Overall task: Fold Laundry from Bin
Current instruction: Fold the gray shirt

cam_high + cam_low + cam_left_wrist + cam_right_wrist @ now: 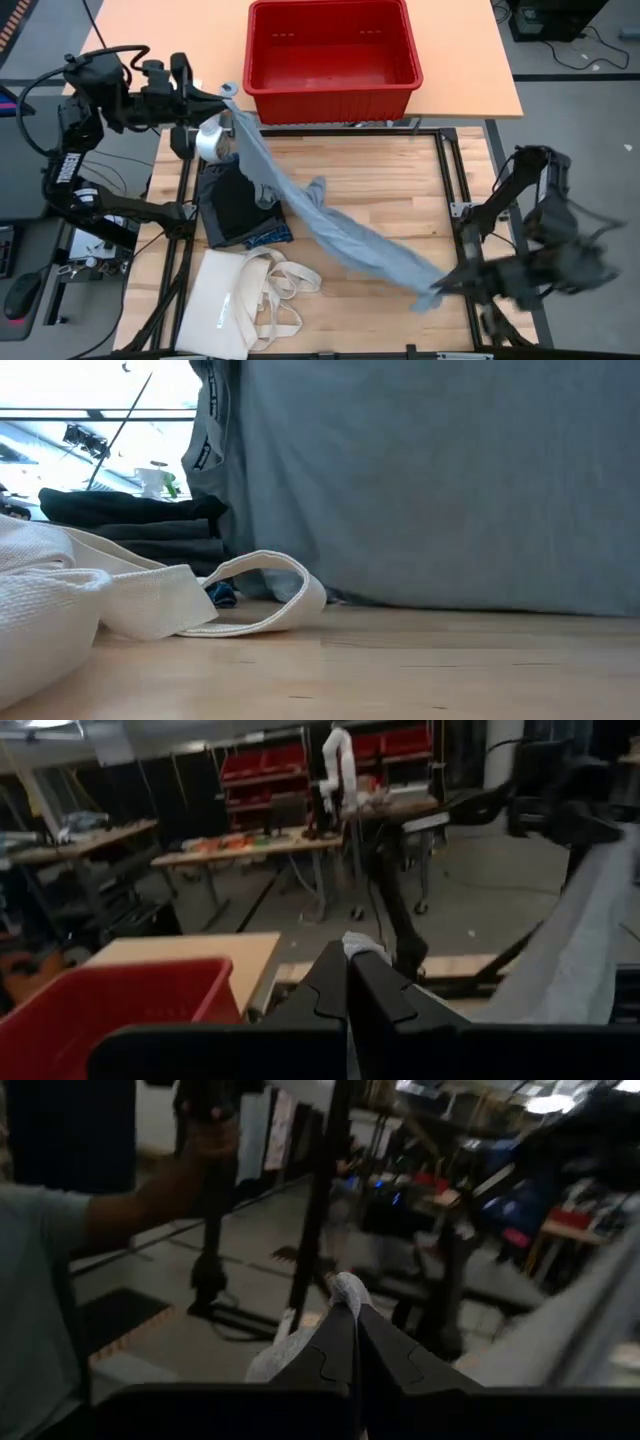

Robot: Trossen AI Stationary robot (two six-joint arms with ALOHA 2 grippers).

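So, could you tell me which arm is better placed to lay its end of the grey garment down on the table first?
Probably the right gripper: it pinches the grey garment a little lower than the left one does. The left gripper holds its end up by the red bin.

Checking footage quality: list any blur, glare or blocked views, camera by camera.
High view: right gripper motion-smeared; red bin sharp. Low view: grey garment fills most of the frame, windows behind blown out. Right wrist view: dim, background streaked. Left wrist view: background soft.
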